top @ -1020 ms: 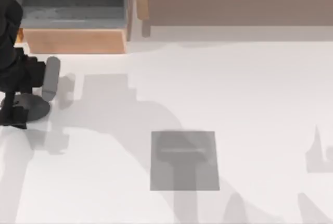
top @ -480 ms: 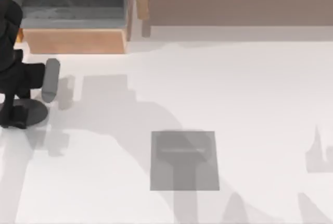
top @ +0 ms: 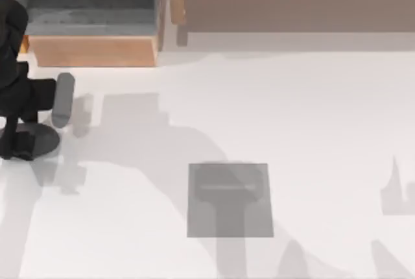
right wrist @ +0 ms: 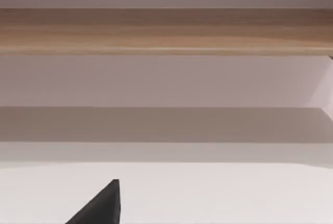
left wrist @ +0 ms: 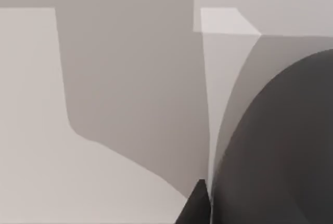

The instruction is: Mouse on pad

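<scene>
Surface [top: 311, 110]: white, flat, crossed by pale grey shadows. Pad [top: 230, 200]: flat mid-grey rectangle lying near the centre, toward the near edge. Mouse [top: 40, 137]: dark oval resting at the far left, well apart from the pad.

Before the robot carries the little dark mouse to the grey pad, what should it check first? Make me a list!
1. Left gripper at the small dark charcoal oval mouse, at the table's left edge: ok; the mouse's dome looms close in the left wrist view.
2. Mouse firmly gripped: cannot tell; the arm hides the contact.
3. Flat mid-grey rectangular pad bare and ready: ok, only shadows cross it.
4. White tabletop between mouse and pad free of obstacles: ok.
5. Mouse on the pad: not ok, it lies far to the pad's left.
6. Right arm out of the way: ok; nothing of it is over the table in the top view.
</scene>
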Controlling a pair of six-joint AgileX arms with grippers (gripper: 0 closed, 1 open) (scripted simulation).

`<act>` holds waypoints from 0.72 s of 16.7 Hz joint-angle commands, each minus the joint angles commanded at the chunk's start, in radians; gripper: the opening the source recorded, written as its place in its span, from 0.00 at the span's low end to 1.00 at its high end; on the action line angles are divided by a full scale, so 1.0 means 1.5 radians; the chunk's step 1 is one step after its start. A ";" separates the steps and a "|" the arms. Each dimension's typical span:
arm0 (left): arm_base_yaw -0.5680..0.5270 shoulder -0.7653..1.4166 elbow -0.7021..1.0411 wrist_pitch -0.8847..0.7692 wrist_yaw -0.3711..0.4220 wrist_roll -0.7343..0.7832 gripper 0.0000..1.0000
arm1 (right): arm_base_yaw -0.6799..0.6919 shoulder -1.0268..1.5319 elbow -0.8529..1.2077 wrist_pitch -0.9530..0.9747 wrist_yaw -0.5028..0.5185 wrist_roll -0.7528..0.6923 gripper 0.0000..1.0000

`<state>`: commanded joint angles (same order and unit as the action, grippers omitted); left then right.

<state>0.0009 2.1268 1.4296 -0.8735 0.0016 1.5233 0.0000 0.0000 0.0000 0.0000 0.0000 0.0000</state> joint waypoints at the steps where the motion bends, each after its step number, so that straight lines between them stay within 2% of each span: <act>1: 0.000 -0.001 0.002 -0.002 0.000 0.000 0.00 | 0.000 0.000 0.000 0.000 0.000 0.000 1.00; 4: -0.001 -0.013 0.038 -0.048 -0.001 0.002 0.00 | 0.000 0.000 0.000 0.000 0.000 0.000 1.00; 9: -0.002 -0.051 0.130 -0.195 -0.001 0.001 0.00 | 0.000 0.000 0.000 0.000 0.000 0.000 1.00; 12: -0.002 -0.071 0.165 -0.237 -0.001 -0.002 0.00 | 0.000 0.000 0.000 0.000 0.000 0.000 1.00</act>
<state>-0.0015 2.0204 1.6777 -1.2289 0.0008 1.5196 0.0000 0.0000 0.0000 0.0000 0.0000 0.0000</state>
